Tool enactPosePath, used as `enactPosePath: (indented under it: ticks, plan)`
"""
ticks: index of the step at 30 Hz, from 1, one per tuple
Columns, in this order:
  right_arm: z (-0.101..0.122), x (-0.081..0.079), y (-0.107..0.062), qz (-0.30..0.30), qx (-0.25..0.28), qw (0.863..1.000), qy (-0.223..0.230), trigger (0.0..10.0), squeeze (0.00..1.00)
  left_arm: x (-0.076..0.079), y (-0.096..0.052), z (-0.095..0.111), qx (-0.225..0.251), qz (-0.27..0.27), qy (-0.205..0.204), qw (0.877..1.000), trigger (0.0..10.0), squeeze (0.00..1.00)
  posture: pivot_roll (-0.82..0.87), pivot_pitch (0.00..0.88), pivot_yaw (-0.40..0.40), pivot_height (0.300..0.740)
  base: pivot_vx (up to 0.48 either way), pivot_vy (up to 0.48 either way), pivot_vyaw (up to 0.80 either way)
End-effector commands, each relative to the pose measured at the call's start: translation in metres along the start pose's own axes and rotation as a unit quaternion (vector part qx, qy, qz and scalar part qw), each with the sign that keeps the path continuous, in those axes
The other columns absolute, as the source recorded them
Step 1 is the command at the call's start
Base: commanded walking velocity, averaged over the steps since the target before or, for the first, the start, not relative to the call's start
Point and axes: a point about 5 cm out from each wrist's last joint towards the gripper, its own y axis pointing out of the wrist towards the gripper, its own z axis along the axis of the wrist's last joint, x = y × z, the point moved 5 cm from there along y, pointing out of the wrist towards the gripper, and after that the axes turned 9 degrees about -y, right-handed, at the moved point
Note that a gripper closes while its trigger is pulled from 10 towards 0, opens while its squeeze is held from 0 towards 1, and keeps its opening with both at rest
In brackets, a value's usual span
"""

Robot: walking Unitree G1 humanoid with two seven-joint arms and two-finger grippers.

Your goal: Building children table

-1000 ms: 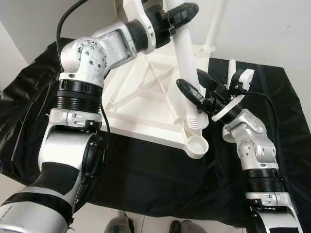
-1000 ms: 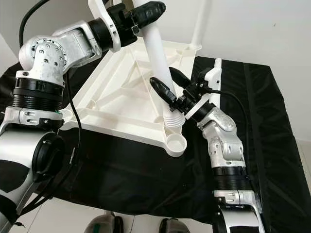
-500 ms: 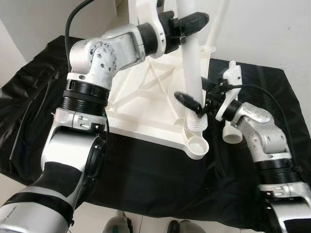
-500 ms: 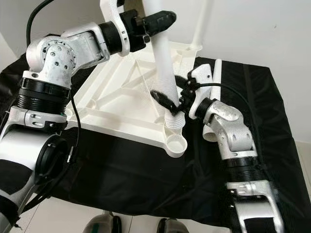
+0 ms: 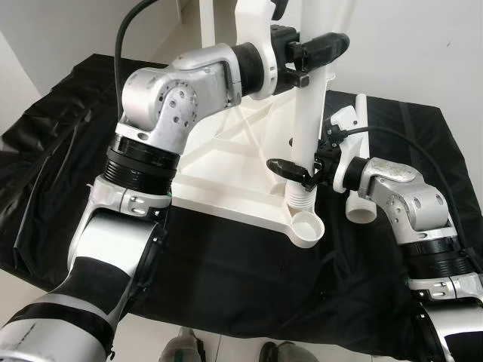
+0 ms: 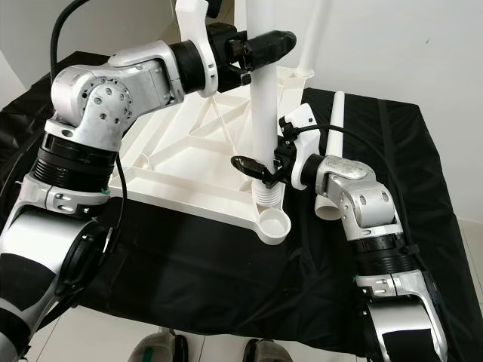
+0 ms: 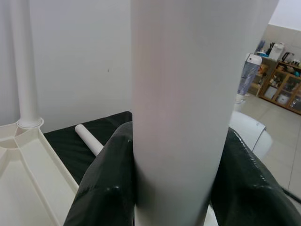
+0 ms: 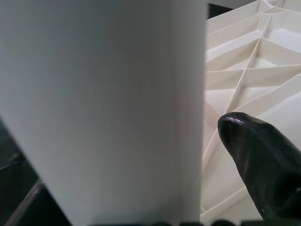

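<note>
Change since 1 s ago: leg now close to upright, was leaning toward robot's left at the top; left gripper swung right with it; right forearm lower, elbow dropped.
Leg: white table leg (image 5: pixel 306 136) standing in tabletop's near corner, threaded end (image 5: pixel 300 199) at the near-corner socket, threads visible above the rim, so not seated.
Tabletop: white tabletop (image 5: pixel 226 162) lying underside up on black cloth (image 5: pixel 219 264), ribs showing; open socket cup (image 5: pixel 308 226) just in front of the leg.
Left gripper: left gripper (image 5: pixel 321 49) clamped on the leg high up, one black finger either side, pads pressed to the tube in left wrist view (image 7: pixel 108 188).
Right gripper: right gripper (image 5: pixel 302 167) at the leg's base just above the threads, fingers astride the tube; one fingertip (image 8: pixel 256 160) stands off the tube in wrist view, so bracketing, grip not confirmed.
Other legs: two more already upright at far corners (image 6: pixel 313 38); spare leg (image 6: pixel 332 151) lying on cloth just beside right arm.
Step in hand (judgement): aligning and threading the leg in.
How to do it well: hold axis square to tabletop before turning, top gripper steers, bottom one guides only; light downward pressure, no side load; back off if threads bind.
Risk: cross-threading, or tabletop sliding on cloth.
</note>
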Motion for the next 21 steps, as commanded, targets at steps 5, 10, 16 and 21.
enactPosePath:
  ticks: [5,10,16,21]
  plan:
    - [0.01,-0.002,-0.005,0.022,-0.003,1.0,-0.01,10.0,0.0,0.023,0.0,-0.004,-0.013,-0.092,0.016,0.996,10.0,0.0,-0.01,0.057,-0.028,0.74,0.0,0.0,0.0]
    - [0.005,-0.004,-0.012,0.041,-0.027,0.999,-0.016,10.0,0.0,0.022,0.0,-0.004,-0.013,-0.091,0.02,0.996,10.0,0.0,-0.01,0.062,-0.033,0.74,0.0,0.0,0.0]
    - [-0.003,-0.011,-0.012,0.057,-0.045,0.997,-0.017,10.0,0.0,0.024,0.0,-0.001,-0.009,-0.09,0.026,0.996,10.0,0.0,0.0,0.059,-0.031,0.74,0.0,0.0,0.0]
    - [-0.006,-0.014,-0.011,0.062,-0.048,0.997,-0.02,10.0,0.0,0.025,0.0,0.001,-0.009,-0.091,0.03,0.995,10.0,0.0,0.0,0.058,-0.031,0.74,0.0,0.0,0.0]
